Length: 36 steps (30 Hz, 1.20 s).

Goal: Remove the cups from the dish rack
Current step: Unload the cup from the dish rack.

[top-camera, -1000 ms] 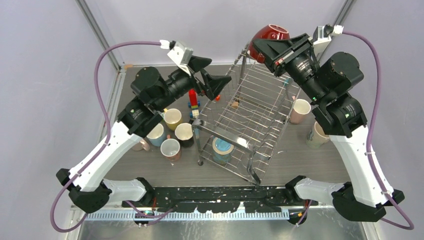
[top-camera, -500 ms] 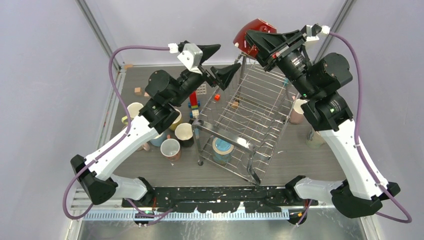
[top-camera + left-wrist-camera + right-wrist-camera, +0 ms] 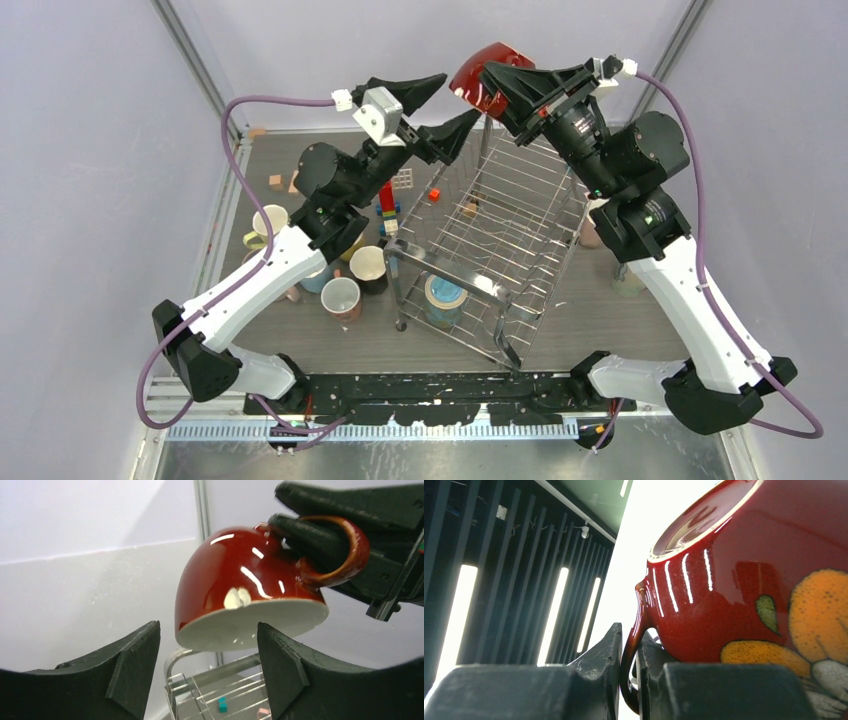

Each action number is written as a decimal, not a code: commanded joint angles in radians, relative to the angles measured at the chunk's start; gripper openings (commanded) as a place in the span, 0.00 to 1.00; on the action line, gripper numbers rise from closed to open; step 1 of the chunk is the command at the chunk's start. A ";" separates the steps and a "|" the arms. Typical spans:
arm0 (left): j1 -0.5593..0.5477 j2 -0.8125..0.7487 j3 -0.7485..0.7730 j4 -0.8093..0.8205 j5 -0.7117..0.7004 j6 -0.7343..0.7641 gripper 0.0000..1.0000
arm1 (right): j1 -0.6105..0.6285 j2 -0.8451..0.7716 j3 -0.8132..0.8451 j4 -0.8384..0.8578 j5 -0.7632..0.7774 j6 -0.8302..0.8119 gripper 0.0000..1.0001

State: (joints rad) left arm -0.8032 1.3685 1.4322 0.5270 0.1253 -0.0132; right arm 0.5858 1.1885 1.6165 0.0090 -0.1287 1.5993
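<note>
My right gripper [image 3: 503,88] is shut on the handle of a dark red mug [image 3: 478,72] and holds it tilted, high over the far end of the wire dish rack [image 3: 520,215]. In the right wrist view the handle is pinched between my fingers [image 3: 631,665], and the mug [image 3: 749,595] shows orange flowers. My left gripper [image 3: 440,110] is open just left of and below the mug. In the left wrist view the mug [image 3: 235,590] hangs above the gap between my open fingers [image 3: 207,675]. A blue-and-tan banded mug [image 3: 443,297] lies in the rack's near end.
Several mugs stand left of the rack: cream [image 3: 270,220], black [image 3: 368,266], pink [image 3: 341,297], light blue [image 3: 310,275]. Two more mugs [image 3: 632,280] sit at the right, partly hidden by my right arm. Toy blocks [image 3: 385,197] lie beside and under the rack.
My right gripper has carried the red mug leftward and tilted it more. My left gripper has risen and swung right toward the mug, staying open.
</note>
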 commanded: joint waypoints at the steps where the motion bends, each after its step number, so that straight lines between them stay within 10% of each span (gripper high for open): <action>1: -0.003 -0.006 0.015 0.154 0.070 0.057 0.70 | 0.006 -0.062 0.004 0.185 -0.026 0.045 0.01; 10: 0.005 0.006 0.005 0.195 0.192 0.047 0.51 | 0.006 -0.100 -0.045 0.213 -0.057 0.077 0.01; 36: 0.021 0.051 0.001 0.243 0.099 -0.029 0.46 | 0.016 -0.115 -0.069 0.265 -0.077 0.124 0.01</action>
State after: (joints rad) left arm -0.7891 1.4231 1.4292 0.6998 0.2363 -0.0105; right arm 0.5957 1.1236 1.5311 0.0868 -0.1905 1.7054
